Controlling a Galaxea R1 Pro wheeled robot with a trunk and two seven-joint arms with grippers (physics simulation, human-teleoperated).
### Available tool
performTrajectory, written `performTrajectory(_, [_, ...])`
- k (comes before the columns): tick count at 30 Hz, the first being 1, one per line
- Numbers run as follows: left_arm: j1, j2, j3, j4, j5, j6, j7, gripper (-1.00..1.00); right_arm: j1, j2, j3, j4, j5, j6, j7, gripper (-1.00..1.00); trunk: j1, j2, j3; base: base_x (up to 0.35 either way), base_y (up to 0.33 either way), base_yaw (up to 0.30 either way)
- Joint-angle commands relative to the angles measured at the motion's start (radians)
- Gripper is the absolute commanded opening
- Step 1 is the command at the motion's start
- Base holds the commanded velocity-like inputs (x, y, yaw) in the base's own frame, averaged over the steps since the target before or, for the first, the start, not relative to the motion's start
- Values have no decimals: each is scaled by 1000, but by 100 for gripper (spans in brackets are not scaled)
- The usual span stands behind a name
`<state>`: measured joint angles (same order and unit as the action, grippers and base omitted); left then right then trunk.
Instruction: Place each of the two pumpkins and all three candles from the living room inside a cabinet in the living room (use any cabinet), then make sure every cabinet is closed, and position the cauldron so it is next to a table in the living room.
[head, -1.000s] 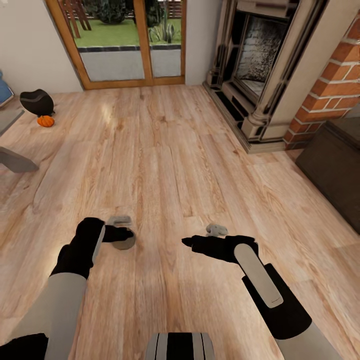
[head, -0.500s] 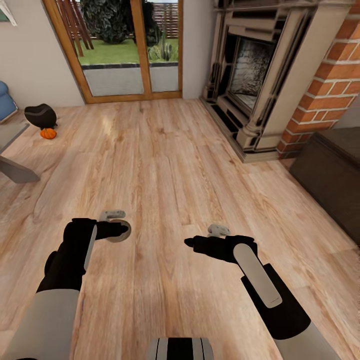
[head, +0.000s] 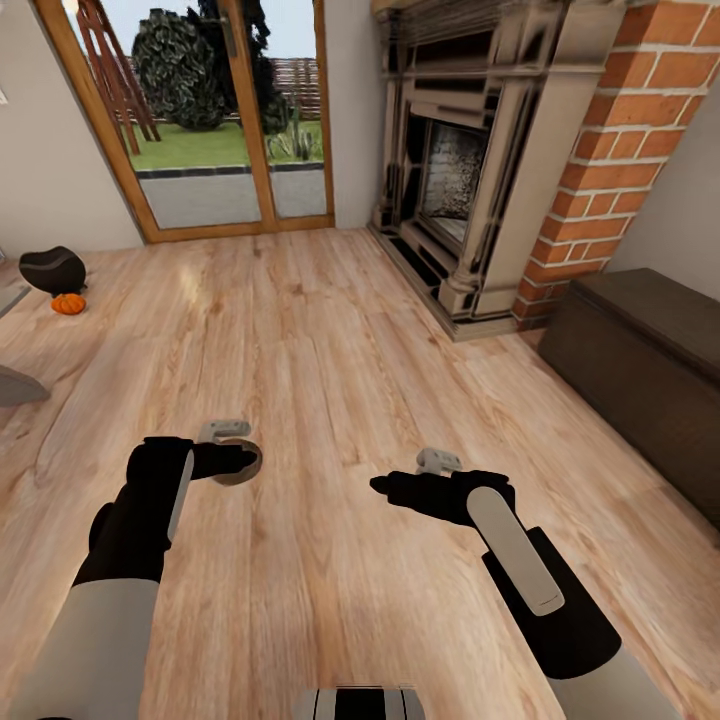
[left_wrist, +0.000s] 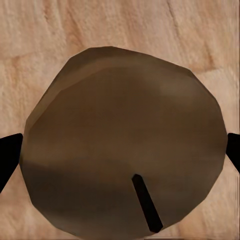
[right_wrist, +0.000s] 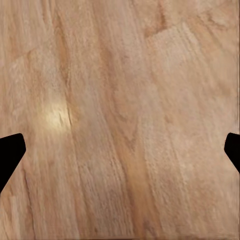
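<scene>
Item 1, left gripper (head: 232, 455): hovering over the plank floor (head: 330, 330) at the head view's lower left, grasping a round brown candle (head: 240, 468). In the left wrist view the candle (left_wrist: 125, 145) is showing its flat brown top and a short dark wick, with a black fingertip (left_wrist: 9, 155) sitting at each side of it, touching or nearly so.

Item 2, right gripper (head: 437, 462): hanging over bare floor at the lower right, released and carrying nothing. In the right wrist view its two black fingertips (right_wrist: 10, 152) are standing wide apart at the frame edges, with wood planks (right_wrist: 120, 120) lying between them.

Item 3, pumpkin (head: 68, 304): one small orange ribbed fruit sitting on the floor at the far left, just beside and in front of the cauldron.

Item 4, cauldron (head: 52, 269): glossy black pot resting on the floor near the left wall, well apart from both grippers.

Item 5, cabinet (head: 640, 360): long low dark-brown unit standing along the right wall, its front appearing shut, beside the brick column (head: 600, 150).

Item 6, tabletop (head: 14, 384): a grey corner showing at the left edge, near the pumpkin.

Item 7, fixtures: stone fireplace (head: 460, 170) adjoining the brick column; wood-framed glass door (head: 200, 120) opening onto a garden at the rear
</scene>
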<state>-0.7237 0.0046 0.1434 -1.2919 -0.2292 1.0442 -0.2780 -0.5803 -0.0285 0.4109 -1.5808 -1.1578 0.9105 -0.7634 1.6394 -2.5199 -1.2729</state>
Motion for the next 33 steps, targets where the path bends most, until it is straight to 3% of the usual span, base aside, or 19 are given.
performTrajectory(1, [0,0,1,-1,-12,3,-10,-100,-1,-1,2,-1,-9,1,-11,100,-1,0,4,-240,0,-192])
performTrajectory(18, [20,0,-16,-23,-11,3,-10,-100,-1,-1,2,-1,-10,1,-11,100,-9,4,92,-305,0,-193])
performTrajectory(33, [20,-1,-23,-23,-12,3,-10,-100,-1,-3,1,-1,-10,1,-9,100,-15,7,168,-30,0,-187])
